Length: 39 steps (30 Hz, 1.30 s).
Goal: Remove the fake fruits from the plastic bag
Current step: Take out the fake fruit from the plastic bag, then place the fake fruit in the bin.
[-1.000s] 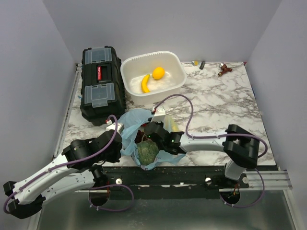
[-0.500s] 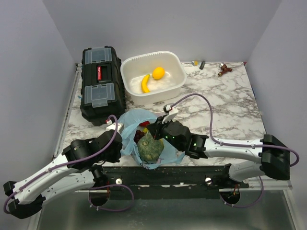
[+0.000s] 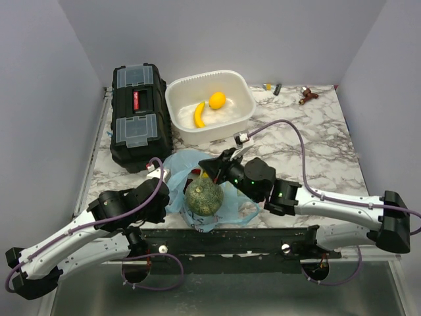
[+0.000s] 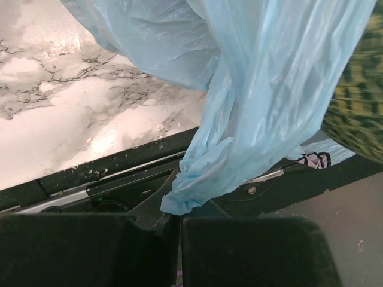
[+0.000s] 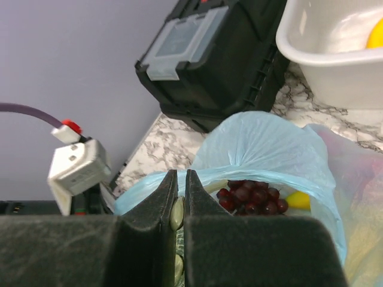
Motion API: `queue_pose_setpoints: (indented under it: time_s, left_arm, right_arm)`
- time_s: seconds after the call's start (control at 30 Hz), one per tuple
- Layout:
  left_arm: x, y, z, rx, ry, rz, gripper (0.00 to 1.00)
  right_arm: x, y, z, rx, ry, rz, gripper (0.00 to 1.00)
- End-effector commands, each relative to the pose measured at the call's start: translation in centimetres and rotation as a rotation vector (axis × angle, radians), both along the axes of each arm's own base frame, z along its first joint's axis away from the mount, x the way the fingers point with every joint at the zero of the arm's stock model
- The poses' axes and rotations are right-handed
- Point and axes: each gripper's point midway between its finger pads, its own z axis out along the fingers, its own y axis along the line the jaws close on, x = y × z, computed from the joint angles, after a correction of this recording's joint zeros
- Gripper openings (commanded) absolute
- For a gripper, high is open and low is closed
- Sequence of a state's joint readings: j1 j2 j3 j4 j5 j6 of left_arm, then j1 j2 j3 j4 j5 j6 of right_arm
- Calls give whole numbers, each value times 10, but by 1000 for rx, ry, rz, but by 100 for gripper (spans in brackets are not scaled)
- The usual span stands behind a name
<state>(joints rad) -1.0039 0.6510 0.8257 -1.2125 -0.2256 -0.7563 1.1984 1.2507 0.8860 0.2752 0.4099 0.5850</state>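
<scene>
Writing: a red label sits on the lid of the black toolbox in the upper left of the top view. Its pale lettering is too small to read.
Print: a scrap of black-line cartoon drawing shows low on the bag in the left wrist view, with no legible words.
Bag: the bag is thin, see-through light blue film, crumpled. It lies at the lower middle of the top view on the near edge of the tabletop, its folds hanging over the black rail.
Melon: the melon is round, dull green with darker netting. It hangs by its stem from the right claw over the bag, top uncovered.
Grapes: a dark red-purple bunch of grapes lies inside the bag's mouth, with a yellow piece touching it on the right.
Banana: the banana lies in the white tub, beside an orange-yellow lemon.
Left claw: the left claw is clenched on a twisted bunch of bag film, left of the melon.
Right claw: the right claw is clenched on the melon's stem.
Edges: the toolbox runs along the left edge and the tub is just beside it at the rear. Walls close in on the left, rear and right.
Open room: there is bare marble right of the bag and tub, with only small bits near the far right corner.
</scene>
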Motion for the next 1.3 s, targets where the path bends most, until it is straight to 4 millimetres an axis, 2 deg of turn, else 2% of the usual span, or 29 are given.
queue_pose_setpoints:
  time_s: [0.0,0.17,0.33,0.5,0.67,0.83,1.0,1.13,1.27]
  left_arm:
    - [3,1,-1,12,-13,3,0]
    - [3,2,-1,10,-20,10,0]
    - [3,2,-1,10,-19,10,0]
    - [3,2,-2,15,-17,8,0]
    - [3,2,-4,34,-5,8,0]
    - [3,1,-4,31,-4,3,0]
    - [3,2,0,4,-24,8,0]
    - [3,3,3,-11,-36,15,0]
    - [3,3,4,-19,-41,15,0]
  right_arm:
    - [5,-28,56,137,-28,-95,1]
    - [20,-51,91,140,-121,-213,1]
    - [52,-72,115,49,-207,-402,1]
    - [113,-100,116,-84,-240,-650,1]
    - [185,-114,119,-133,-270,-710,0]
    - [257,-137,106,-253,-279,-853,1]
    - [320,-148,80,-296,-271,-862,1]
    - [357,-148,56,-333,-285,-857,1]
    - [382,-144,35,-419,-312,-873,3]
